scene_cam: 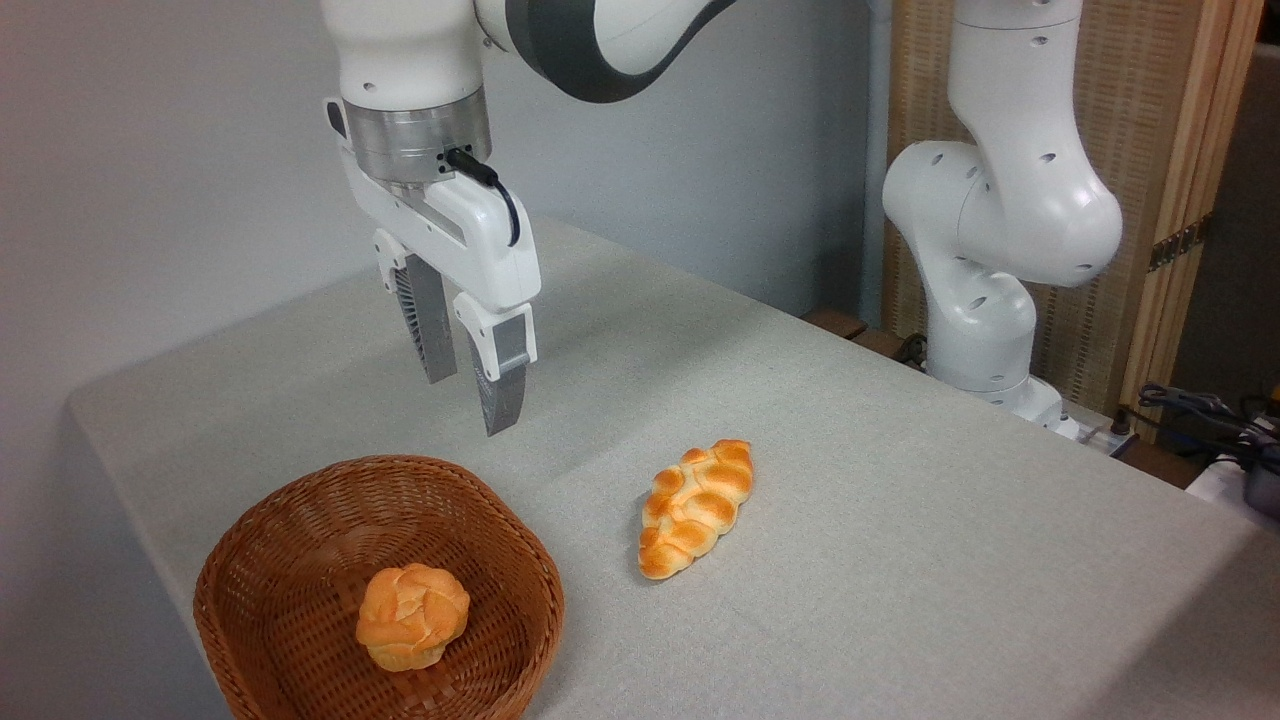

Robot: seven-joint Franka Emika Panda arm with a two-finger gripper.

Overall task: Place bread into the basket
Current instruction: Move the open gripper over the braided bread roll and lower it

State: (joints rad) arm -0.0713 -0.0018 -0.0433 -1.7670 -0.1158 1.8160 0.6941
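Observation:
The bread (pixel 697 506), a braided golden-orange loaf with pointed ends, lies on the grey tablecloth right of centre. To its left stands the round brown wicker basket (pixel 300 540), with a small round knotted bun (pixel 412 615) inside it. My gripper (pixel 470 400) hangs in the air above the basket's far rim, well left of and above the loaf. Its two fingers point down with a gap between them, open and holding nothing.
The arm's white base (pixel 985 330) stands at the table's far right edge. Cables and a dark device (pixel 1230 430) lie beyond the right edge. The grey tablecloth (pixel 900 560) stretches around and right of the loaf.

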